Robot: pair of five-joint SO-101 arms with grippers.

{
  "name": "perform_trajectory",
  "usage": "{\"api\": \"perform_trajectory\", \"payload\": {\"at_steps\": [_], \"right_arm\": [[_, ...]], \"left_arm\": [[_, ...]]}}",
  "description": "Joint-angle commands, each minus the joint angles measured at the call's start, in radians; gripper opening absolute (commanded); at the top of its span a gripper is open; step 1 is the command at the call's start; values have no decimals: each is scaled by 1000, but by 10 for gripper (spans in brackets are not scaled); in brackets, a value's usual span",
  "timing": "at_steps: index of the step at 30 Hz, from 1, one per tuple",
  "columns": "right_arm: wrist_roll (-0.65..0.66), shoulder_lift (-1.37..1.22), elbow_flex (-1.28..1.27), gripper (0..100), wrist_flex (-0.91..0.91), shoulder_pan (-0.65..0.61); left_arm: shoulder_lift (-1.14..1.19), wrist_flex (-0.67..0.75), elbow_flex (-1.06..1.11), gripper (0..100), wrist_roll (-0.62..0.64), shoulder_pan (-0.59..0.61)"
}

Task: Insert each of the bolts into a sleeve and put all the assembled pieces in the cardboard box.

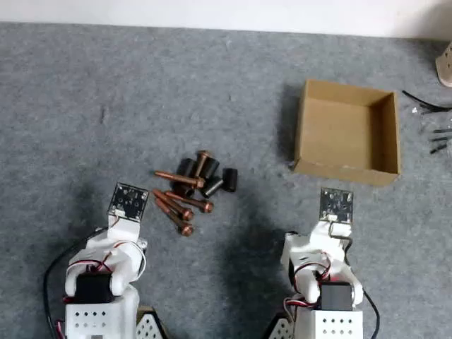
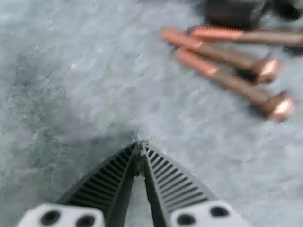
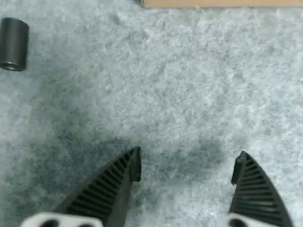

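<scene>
Several copper bolts point(image 1: 182, 201) and several black sleeves point(image 1: 210, 176) lie in a loose pile on the grey mat, left of the open, empty cardboard box point(image 1: 346, 131). In the left wrist view my left gripper point(image 2: 141, 146) is shut with nothing in it, low over bare mat, a short way from three bolts point(image 2: 227, 71) and a sleeve point(image 2: 234, 12). My right gripper point(image 3: 188, 163) is open over bare mat, holding nothing. One sleeve point(image 3: 13, 43) lies off to its side, and the box's edge point(image 3: 222, 3) is just ahead.
Both arm bases point(image 1: 106, 282) point(image 1: 325, 282) stand at the near edge of the mat. Black cables and small dark parts point(image 1: 434, 131) lie right of the box, and a pale object point(image 1: 445, 63) sits at the far right edge.
</scene>
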State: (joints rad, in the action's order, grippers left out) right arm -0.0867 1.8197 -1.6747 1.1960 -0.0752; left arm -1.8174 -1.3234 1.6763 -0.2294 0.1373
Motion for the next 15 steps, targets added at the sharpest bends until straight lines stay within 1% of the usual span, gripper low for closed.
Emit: {"api": "perform_trajectory", "payload": {"at_steps": [1,5,8,11,12,14,15], "right_arm": [[-11,12,-139,286,5,8],[-11,12,-139,286,5,8],[-11,12,-139,286,5,8],[-11,12,-139,286,5,8],[-11,12,-139,286,5,8],[-11,12,-139,286,5,8],[-11,12,-139,286,5,8]], "left_arm": [[-8,18,19,6,-11,10],[-8,23,19,6,-11,10],[-8,61,19,6,-12,10],[-7,40,-15,8,-31,33],[-7,40,-41,8,-87,67],[-7,68,-124,8,-261,162],[-7,74,-168,8,-311,208]]}}
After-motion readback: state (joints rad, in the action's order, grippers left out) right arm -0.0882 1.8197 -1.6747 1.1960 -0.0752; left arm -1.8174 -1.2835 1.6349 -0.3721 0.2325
